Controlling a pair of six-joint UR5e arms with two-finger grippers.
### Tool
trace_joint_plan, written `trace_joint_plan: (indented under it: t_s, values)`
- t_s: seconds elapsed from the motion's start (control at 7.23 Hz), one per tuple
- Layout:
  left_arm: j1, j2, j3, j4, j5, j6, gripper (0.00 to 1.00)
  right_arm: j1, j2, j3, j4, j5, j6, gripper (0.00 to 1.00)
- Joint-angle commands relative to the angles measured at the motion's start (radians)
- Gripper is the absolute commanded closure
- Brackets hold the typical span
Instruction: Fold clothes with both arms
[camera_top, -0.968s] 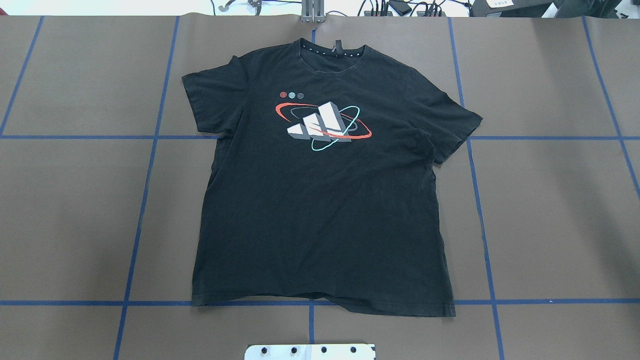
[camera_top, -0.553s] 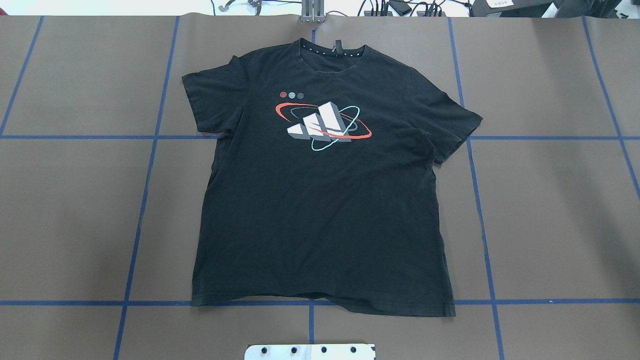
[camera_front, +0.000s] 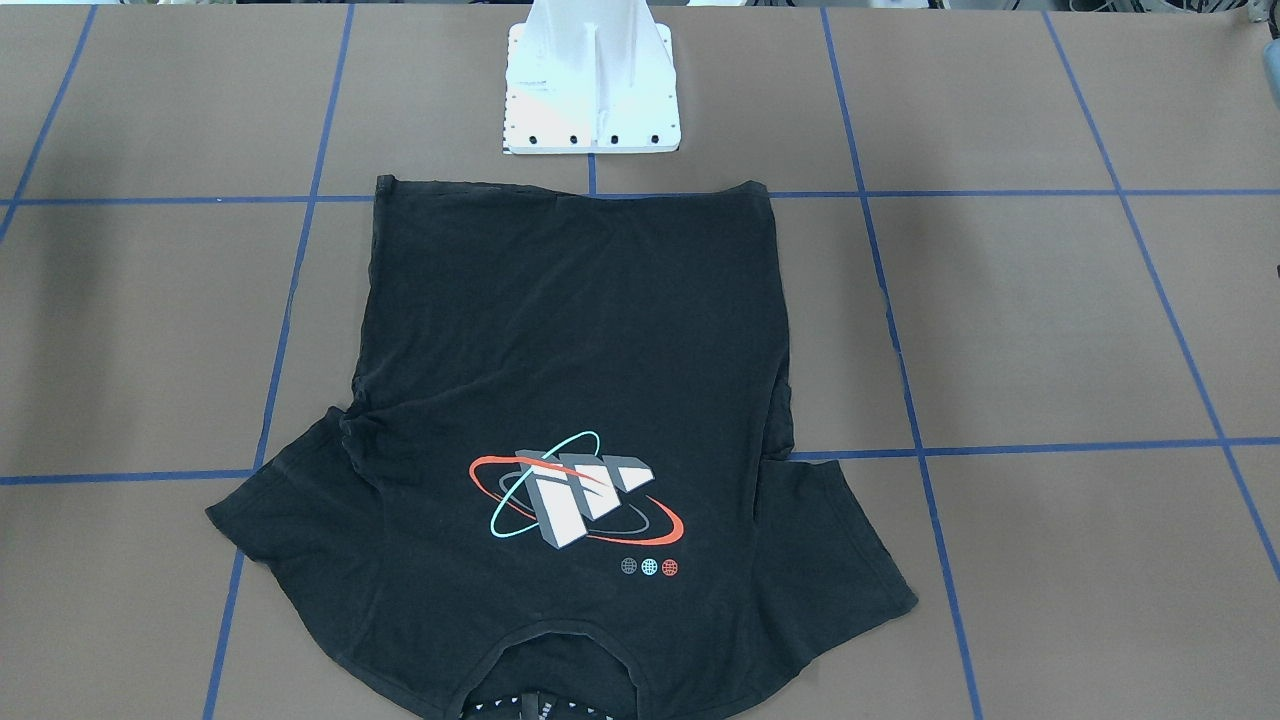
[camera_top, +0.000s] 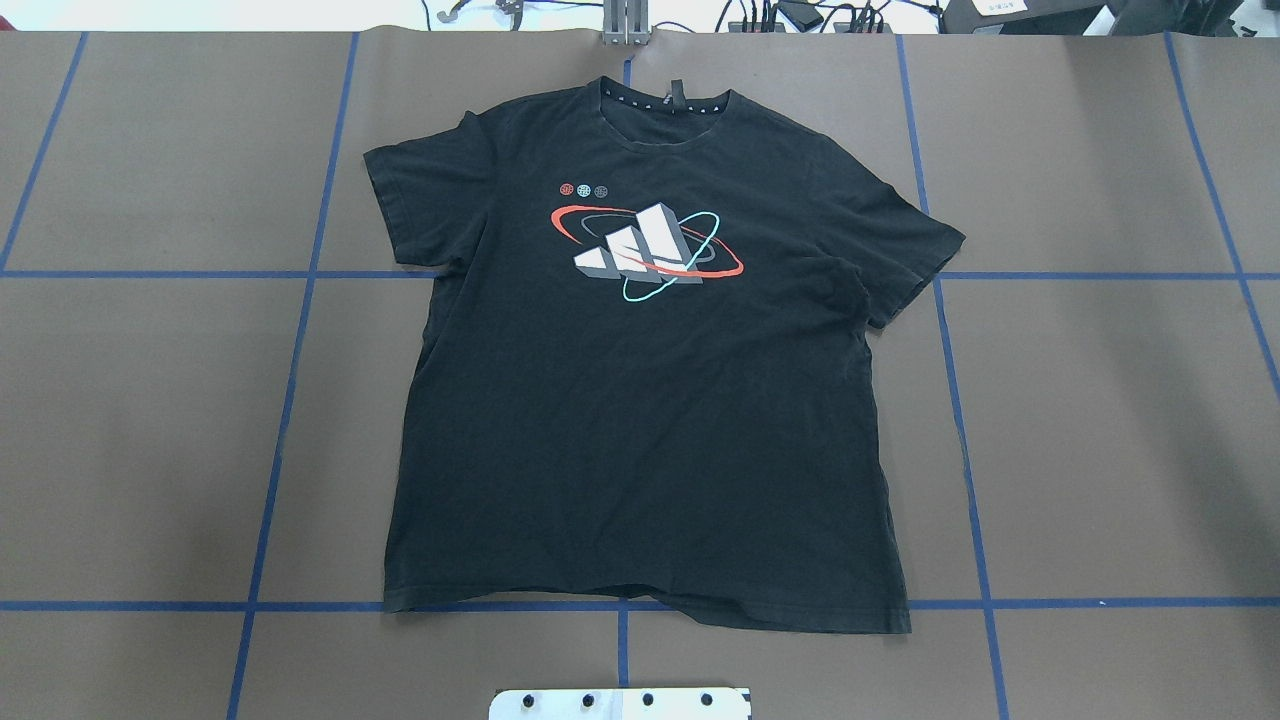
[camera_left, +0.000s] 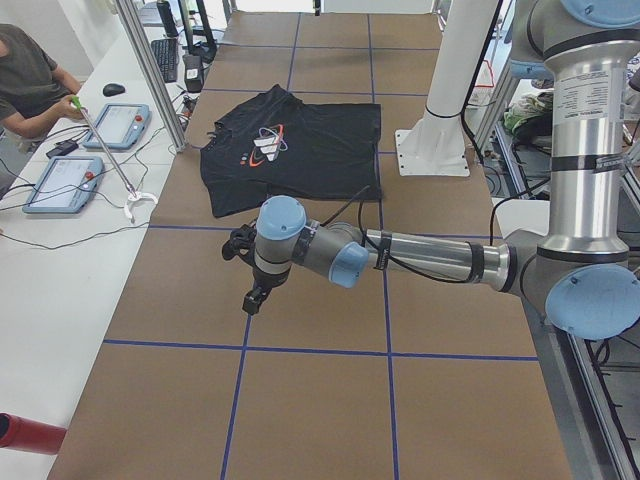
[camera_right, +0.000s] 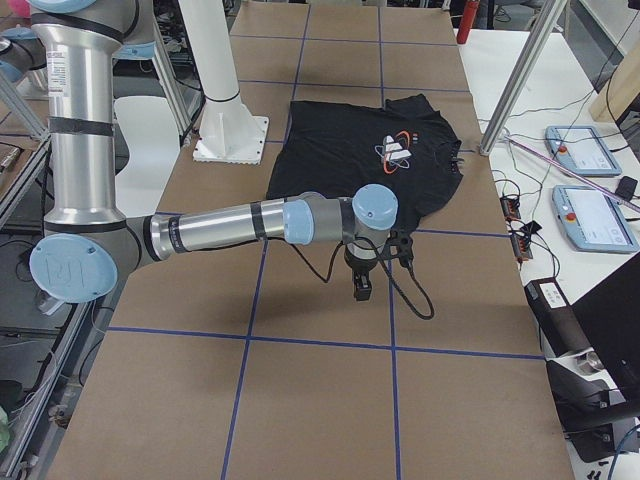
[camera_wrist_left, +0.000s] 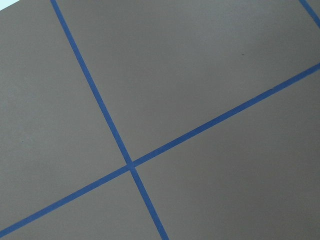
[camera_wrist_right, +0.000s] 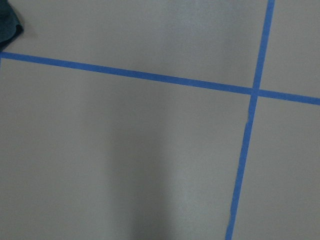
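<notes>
T-shirt flat, unfolded. Bring your left pincer and right pincer onto its opposite sides together; can't tell either's opening.

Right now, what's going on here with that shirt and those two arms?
A black t-shirt lies spread flat on the table, print up and collar away from the robot. It is not folded yet. The left arm and the right arm each reach out over the table on opposite sides of the shirt, and neither touches it. Nothing is being held, so the folding has not begun.
</notes>
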Motion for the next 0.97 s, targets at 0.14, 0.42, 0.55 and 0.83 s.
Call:
trace_joint_plan:
  t_s: [0.14,0.42,0.55,0.83]
  values:
    - [0.000,0.001,-0.013,0.000,-0.024,-0.001,0.00,-0.112,0.146,-0.231,0.318,0.047,0.401,0.01]
    - [0.000,0.004,-0.033,0.003,-0.024,-0.001,0.00,-0.177,0.291,-0.429,0.539,0.048,0.757,0.02]
    - [0.000,0.028,-0.067,0.003,-0.024,-0.002,0.00,-0.233,0.360,-0.471,0.618,0.038,1.012,0.04]
    - [0.000,0.031,-0.079,0.004,-0.026,-0.004,0.00,-0.361,0.386,-0.508,0.765,-0.111,1.163,0.08]
